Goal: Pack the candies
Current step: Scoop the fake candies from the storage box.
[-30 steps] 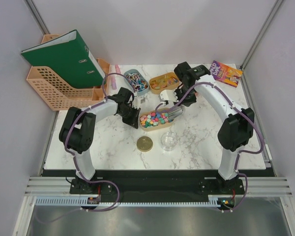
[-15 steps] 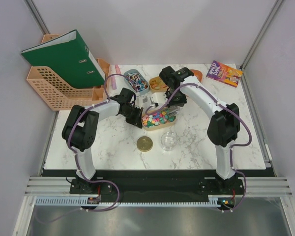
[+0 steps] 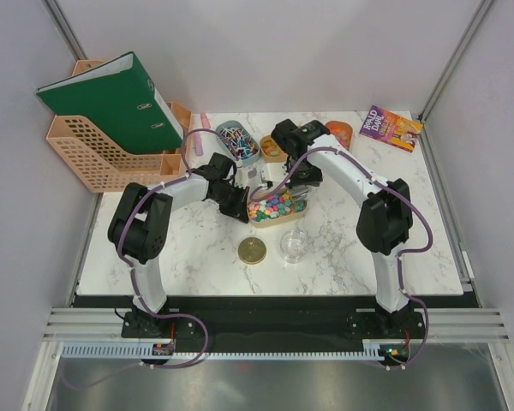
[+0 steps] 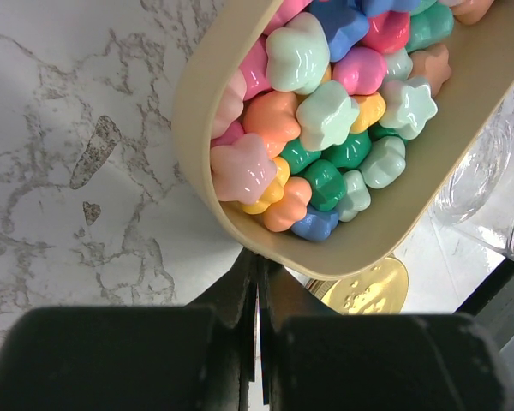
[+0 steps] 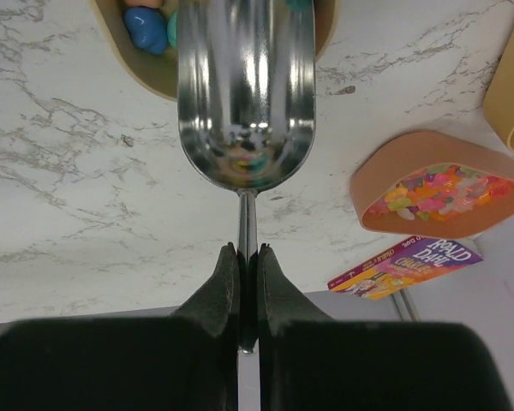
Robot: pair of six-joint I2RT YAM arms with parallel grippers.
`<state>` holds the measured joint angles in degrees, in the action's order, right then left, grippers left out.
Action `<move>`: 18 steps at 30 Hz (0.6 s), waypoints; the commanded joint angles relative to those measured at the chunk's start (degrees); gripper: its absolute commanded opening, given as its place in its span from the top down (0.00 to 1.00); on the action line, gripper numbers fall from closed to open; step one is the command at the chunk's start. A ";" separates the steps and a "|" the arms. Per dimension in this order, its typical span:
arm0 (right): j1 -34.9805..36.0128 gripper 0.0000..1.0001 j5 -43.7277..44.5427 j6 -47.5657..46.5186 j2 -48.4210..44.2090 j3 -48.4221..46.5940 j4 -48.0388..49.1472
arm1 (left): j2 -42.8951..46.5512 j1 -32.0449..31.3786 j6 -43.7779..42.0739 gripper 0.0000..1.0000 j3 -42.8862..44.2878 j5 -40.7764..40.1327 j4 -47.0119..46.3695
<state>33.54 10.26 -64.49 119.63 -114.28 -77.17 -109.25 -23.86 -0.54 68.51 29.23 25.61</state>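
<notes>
In the left wrist view the tray (image 4: 197, 111) of candies (image 4: 325, 111) runs off the top and right edges and hides part of the gold lid (image 4: 368, 287); the glass jar (image 4: 488, 171) is blurred and cut off at the right. The right wrist view cuts off the scoop (image 5: 244, 94) at the top. From above, the right arm (image 3: 343, 167) hides part of a far tray (image 3: 270, 151).

Left hand (image 4: 257, 265) closed, right hand (image 5: 247, 257) clamped tight, both arms reaching inward.
</notes>
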 commanded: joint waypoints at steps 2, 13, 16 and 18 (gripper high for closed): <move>0.83 1.00 -1.91 0.77 -0.71 6.42 5.18 | 0.00 -0.67 2.12 0.98 0.31 3.99 -4.69; 1.79 1.00 -3.14 0.77 0.42 4.77 6.59 | -0.08 -0.84 2.47 0.98 0.84 3.81 -4.95; 2.67 1.00 -3.49 0.15 0.78 4.77 7.11 | -0.08 -0.93 2.47 0.98 1.01 3.37 -5.04; 3.54 1.00 -3.76 -0.29 1.30 4.77 7.99 | -0.08 -0.93 2.38 0.98 1.01 3.29 -4.95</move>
<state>34.24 10.90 -63.96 118.78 -108.77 -72.75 -109.25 -23.86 0.03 68.49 29.30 25.61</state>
